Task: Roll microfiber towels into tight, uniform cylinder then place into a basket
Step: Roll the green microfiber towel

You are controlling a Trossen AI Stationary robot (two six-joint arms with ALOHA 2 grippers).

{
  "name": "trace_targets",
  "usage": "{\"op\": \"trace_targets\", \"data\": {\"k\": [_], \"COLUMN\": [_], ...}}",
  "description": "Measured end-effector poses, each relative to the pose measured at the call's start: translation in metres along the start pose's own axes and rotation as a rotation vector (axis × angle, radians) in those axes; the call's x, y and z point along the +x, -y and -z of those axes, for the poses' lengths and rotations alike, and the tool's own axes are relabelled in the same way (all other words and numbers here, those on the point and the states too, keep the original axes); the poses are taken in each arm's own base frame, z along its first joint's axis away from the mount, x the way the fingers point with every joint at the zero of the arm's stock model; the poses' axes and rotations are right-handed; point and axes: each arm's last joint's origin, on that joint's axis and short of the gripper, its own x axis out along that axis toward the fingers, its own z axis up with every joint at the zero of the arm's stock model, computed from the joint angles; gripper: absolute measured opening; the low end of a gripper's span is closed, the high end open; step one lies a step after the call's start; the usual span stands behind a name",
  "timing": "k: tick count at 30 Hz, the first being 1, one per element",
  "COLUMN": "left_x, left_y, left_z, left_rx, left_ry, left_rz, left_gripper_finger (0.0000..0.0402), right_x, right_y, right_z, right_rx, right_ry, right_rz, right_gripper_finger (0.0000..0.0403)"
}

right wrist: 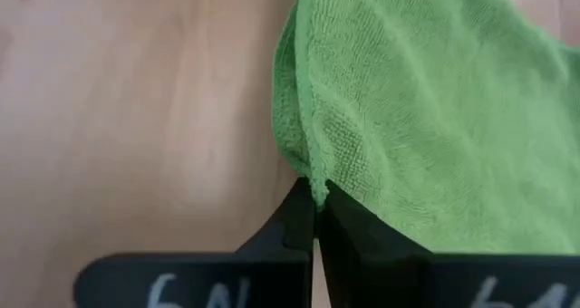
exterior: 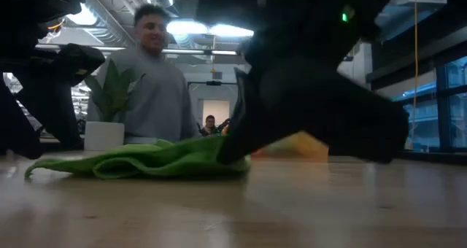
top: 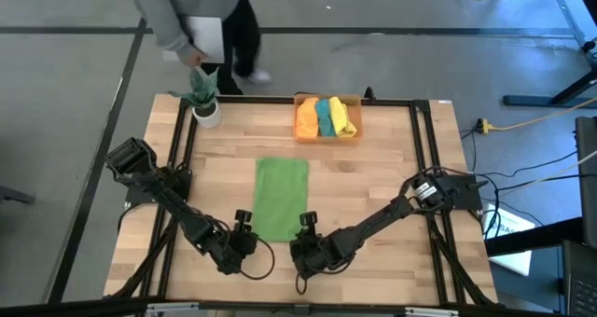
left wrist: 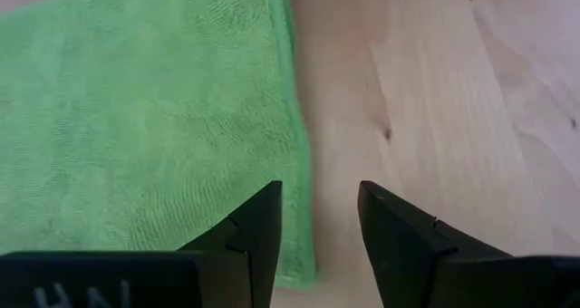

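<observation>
The light green towel (top: 281,197) lies flat on the wooden surface (top: 373,182) between the two arms, its near edge by both grippers; the basket (top: 327,118) at the far side holds other rolled towels. The cloth looks light, limp and napped, so it should bunch rather than slide, and is best taken by its near corners. The right gripper (right wrist: 314,219) has its fingers pressed together, pinching one corner. The left gripper (left wrist: 319,231) hovers with fingers spread over the other corner's edge.
</observation>
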Motion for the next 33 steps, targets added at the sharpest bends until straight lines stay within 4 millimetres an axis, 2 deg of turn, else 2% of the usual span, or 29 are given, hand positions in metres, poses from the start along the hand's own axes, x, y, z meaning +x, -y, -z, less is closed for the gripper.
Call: {"op": "trace_targets", "data": {"k": [12,18,27,33], "left_x": [0.0,-0.001,-0.019,-0.011], "left_y": [-0.001,0.0,0.02,0.022], "left_z": [-0.001,-0.001,-0.024,-0.023], "left_rx": [0.0,0.002,0.027,0.042], "left_ry": [0.025,0.029,0.152,0.159], "left_rz": [-0.051,-0.048,-0.006,-0.02], "left_gripper_finger": [0.0138,0.0138,0.0138,0.0138], "right_x": [-0.018,-0.016,-0.011,-0.014], "right_y": [0.017,0.032,0.045,0.048], "right_z": [-0.032,-0.036,-0.039,-0.041], "right_rx": [0.241,0.367,0.421,0.428], "right_ry": [0.023,-0.004,-0.015,-0.005], "right_rz": [-0.041,-0.023,-0.033,-0.033], "right_gripper_finger": [0.0006,0.0007,0.0007,0.0008]}}
